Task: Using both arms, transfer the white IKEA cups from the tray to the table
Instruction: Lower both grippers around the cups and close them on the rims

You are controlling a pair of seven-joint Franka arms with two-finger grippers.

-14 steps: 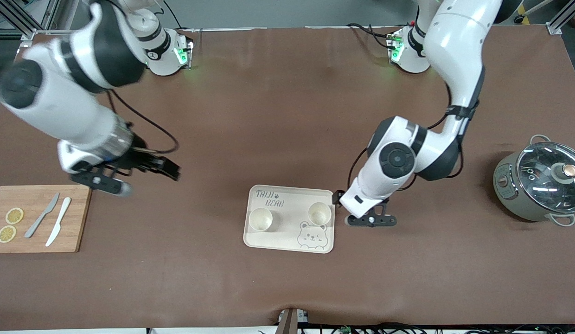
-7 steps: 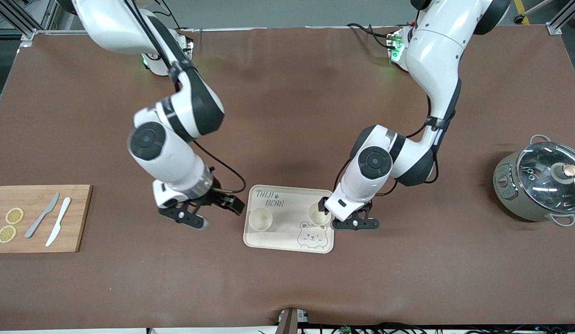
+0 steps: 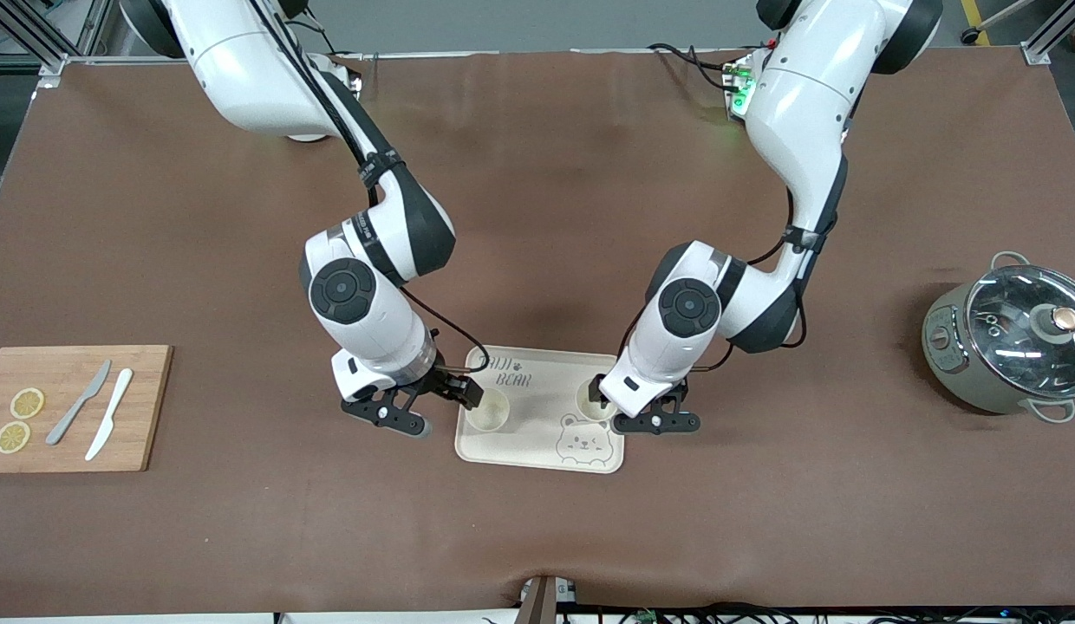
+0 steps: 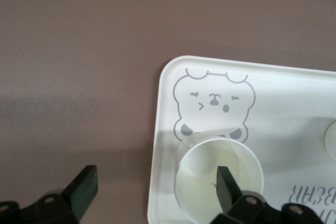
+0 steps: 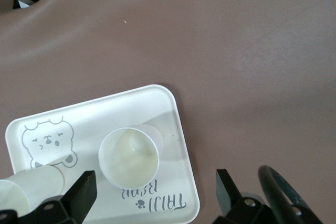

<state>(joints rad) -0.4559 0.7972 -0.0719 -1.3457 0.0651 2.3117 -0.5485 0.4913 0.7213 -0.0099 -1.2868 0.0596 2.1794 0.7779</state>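
Two white IKEA cups stand upright on the bear-printed tray (image 3: 537,407). One cup (image 3: 488,409) is toward the right arm's end, the other (image 3: 592,404) toward the left arm's end. My right gripper (image 3: 438,409) is open at the tray's edge beside the first cup (image 5: 128,157); its fingers straddle the tray's lettered corner (image 5: 173,203). My left gripper (image 3: 628,407) is open at the second cup (image 4: 218,177). One of its fingers (image 4: 227,184) is over the cup's mouth and the other is over the bare mat off the tray. Neither gripper holds anything.
A wooden cutting board (image 3: 69,407) with two lemon slices, a grey knife and a white knife lies at the right arm's end. A grey pot with a glass lid (image 3: 1010,342) stands at the left arm's end. Brown mat covers the table.
The right arm swung from near the cutting board to the tray's edge. The left gripper shifted toward the tray until one finger came over its cup. The cups have not moved.
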